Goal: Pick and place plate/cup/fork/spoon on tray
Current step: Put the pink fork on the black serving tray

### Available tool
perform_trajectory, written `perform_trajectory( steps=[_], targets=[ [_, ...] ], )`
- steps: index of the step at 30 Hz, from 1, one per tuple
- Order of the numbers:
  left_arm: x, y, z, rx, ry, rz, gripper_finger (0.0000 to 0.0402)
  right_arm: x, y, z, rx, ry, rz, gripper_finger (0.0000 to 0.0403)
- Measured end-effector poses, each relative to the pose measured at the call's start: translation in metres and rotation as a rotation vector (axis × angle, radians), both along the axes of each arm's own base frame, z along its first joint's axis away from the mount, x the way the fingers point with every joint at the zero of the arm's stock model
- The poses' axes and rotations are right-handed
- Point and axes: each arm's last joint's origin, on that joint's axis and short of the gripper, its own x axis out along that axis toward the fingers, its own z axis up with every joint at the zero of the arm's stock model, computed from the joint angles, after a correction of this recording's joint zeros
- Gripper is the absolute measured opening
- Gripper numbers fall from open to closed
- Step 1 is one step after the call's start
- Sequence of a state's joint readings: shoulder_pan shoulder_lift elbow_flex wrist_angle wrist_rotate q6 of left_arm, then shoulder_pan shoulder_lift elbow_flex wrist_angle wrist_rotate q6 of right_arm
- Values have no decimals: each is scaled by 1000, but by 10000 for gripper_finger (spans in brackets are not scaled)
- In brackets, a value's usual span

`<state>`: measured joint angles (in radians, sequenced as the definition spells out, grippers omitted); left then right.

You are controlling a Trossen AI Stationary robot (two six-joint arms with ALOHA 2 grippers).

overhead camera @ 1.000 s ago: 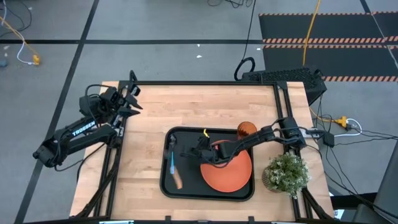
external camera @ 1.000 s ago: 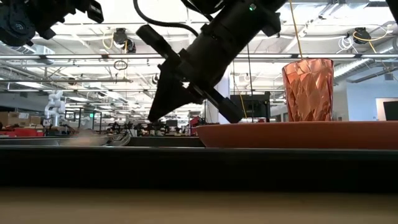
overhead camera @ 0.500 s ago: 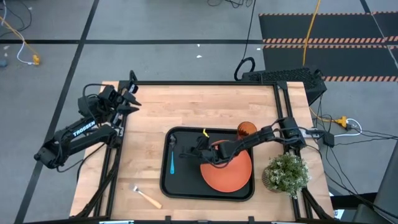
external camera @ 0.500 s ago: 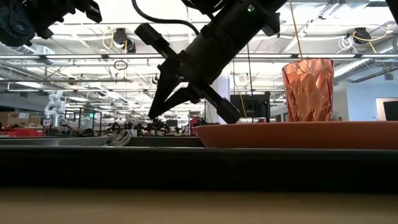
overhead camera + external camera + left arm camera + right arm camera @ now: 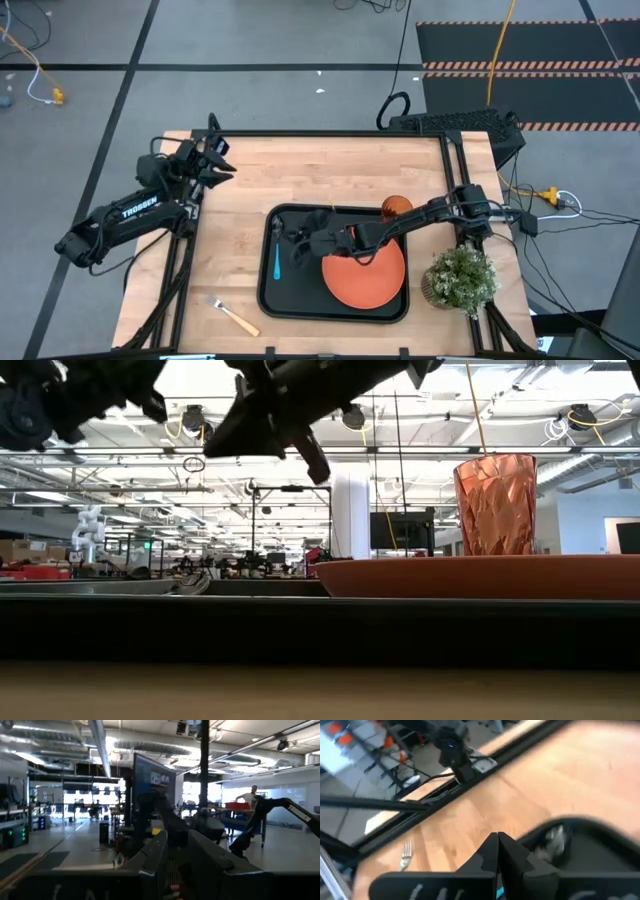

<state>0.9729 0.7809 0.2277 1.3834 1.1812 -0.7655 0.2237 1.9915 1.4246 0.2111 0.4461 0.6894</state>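
Left gripper (image 5: 222, 160) raised off the table's far-left corner, fingers slightly parted, apparently empty, fork (image 5: 230, 314) on bare wood beside the tray (image 5: 265, 295), spoon (image 5: 276, 257), plate (image 5: 365, 277) and cup (image 5: 396, 208) on the tray, right gripper (image 5: 297, 241) closed, empty, above the spoon.

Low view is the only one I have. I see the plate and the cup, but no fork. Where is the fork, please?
Observer: The fork lies on the table, outside the tray, just off one of its left corners.
Operator: And the spoon?
Observer: The spoon lies inside the tray, along its left side.
Operator: Does the right gripper hold something?
Observer: No. The right gripper hangs above the tray near the spoon, jaws shut and empty.
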Motion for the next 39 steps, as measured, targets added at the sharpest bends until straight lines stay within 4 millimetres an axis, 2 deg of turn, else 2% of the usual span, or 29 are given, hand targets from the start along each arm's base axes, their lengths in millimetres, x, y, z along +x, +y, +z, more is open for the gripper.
perform_trajectory(
  steps=[3,8,11,15,21,25,28,31,35,39],
  targets=[
    [0,0,-11,1,3,21,81,1,0,3,-141,6,61,0],
    [4,-7,-14,-5,9,-42,81,4,-7,10,-399,26,135,0],
    [9,-13,-14,-23,17,-115,81,4,-12,22,-529,-10,61,0],
    [17,-24,-13,-86,21,-216,81,-6,-18,50,-697,14,-55,0],
    [30,-39,-4,-133,-15,-303,81,-34,-25,106,-888,45,-183,0],
    [49,-42,2,-142,52,-299,81,-57,-30,124,-949,55,-196,0],
    [67,-44,3,-109,187,-206,81,-77,-34,125,-1004,75,-186,0],
    [79,-48,7,4,444,0,81,-99,-41,126,-1077,64,-202,0],
    [82,-59,29,222,803,215,81,-134,-49,130,-1159,-2,-273,0],
    [91,-74,56,293,985,242,81,-168,-60,125,-1214,-136,-281,0]
  ],
)
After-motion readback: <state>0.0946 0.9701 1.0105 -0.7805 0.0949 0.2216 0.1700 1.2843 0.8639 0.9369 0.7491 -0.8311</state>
